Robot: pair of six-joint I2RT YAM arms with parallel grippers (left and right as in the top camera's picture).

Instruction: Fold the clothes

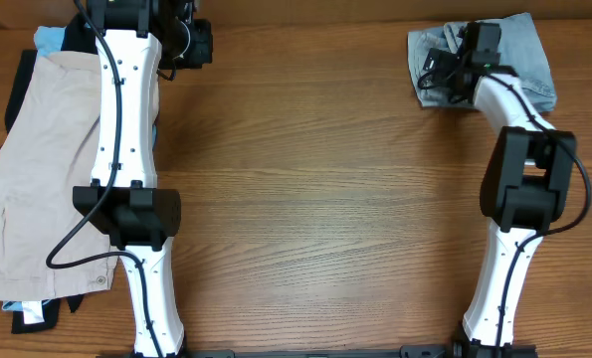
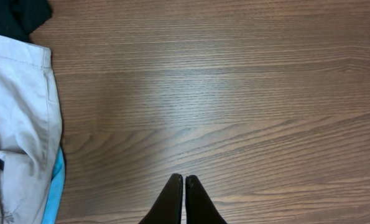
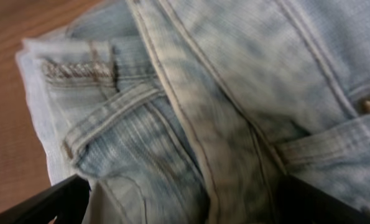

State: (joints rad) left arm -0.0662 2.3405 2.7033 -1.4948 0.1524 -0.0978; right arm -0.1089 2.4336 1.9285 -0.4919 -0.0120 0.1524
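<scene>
The faded light-blue denim shorts [image 1: 522, 45] lie bunched at the table's far right corner and fill the right wrist view [image 3: 222, 74]. My right gripper [image 1: 441, 76] is open over their left edge, fingers wide apart with denim between them [image 3: 185, 208]. My left gripper [image 1: 190, 44] is shut and empty above bare wood at the far left [image 2: 184, 178]. Beige shorts [image 1: 37, 169] lie spread at the left edge, also in the left wrist view [image 2: 17, 124], on top of a black garment [image 2: 17, 15] and a sky-blue one [image 2: 56, 186].
The wooden table [image 1: 325, 199] runs between the two arm bases. The pile at the left hangs near the table's left edge, with black and blue cloth [image 1: 32, 313] sticking out at its front.
</scene>
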